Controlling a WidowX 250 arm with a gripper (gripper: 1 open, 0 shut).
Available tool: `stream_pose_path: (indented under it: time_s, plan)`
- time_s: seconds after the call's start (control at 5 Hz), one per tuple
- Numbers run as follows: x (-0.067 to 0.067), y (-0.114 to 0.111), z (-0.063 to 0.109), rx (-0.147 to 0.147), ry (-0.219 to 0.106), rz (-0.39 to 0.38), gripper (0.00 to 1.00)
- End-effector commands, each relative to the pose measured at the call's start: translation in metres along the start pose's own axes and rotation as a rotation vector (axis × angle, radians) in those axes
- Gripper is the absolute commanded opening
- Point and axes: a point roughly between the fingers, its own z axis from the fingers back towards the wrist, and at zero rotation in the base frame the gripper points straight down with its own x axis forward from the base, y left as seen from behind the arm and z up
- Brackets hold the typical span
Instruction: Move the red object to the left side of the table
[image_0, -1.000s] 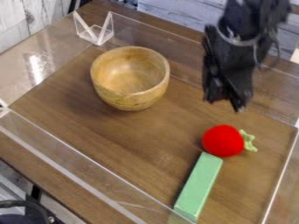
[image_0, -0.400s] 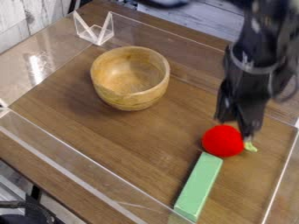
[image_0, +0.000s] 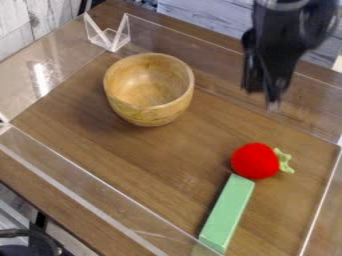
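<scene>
— Where is the arm?

— Up over the far right part of the table (image_0: 94, 130), the gripper (image_0: 271, 92) hanging with its fingers pointing steeply down. It is blurred, so I cannot tell how wide the jaws stand. Nothing is in them; they hang clear above the wood.

— And the red object (image_0: 254, 160)?

— It sits on the tabletop near the right edge, toward the near right corner, well below the gripper in the picture and apart from it. Small, round, bright red, with a green leafy tip sticking out toward the right edge.

— Anything touching it?

— A long light-green block (image_0: 229, 212) lies just in front of it, running from the red object toward the near edge; its far end seems to meet the red object, though I cannot be sure.

— What else is about?

— A wooden bowl (image_0: 148, 88) stands on the left half, upright, far larger than the red object. Clear walls (image_0: 80, 195) edge the tabletop, and a small clear folded stand (image_0: 107, 32) sits at the far left corner.
</scene>
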Motion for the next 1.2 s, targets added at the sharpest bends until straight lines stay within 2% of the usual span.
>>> stream_pose_path:
  time_s: [0.0,0.2,0.6,1.0]
  plan:
    - [0.004,-0.015,0.0,0.006,-0.067,-0.063,1.0]
    - [0.006,-0.022,-0.016,0.001,-0.087,-0.076,1.0]
    - [-0.002,-0.017,-0.052,-0.019,-0.106,-0.08,1.0]
    - [-0.012,-0.008,-0.079,-0.032,-0.088,0.004,1.0]
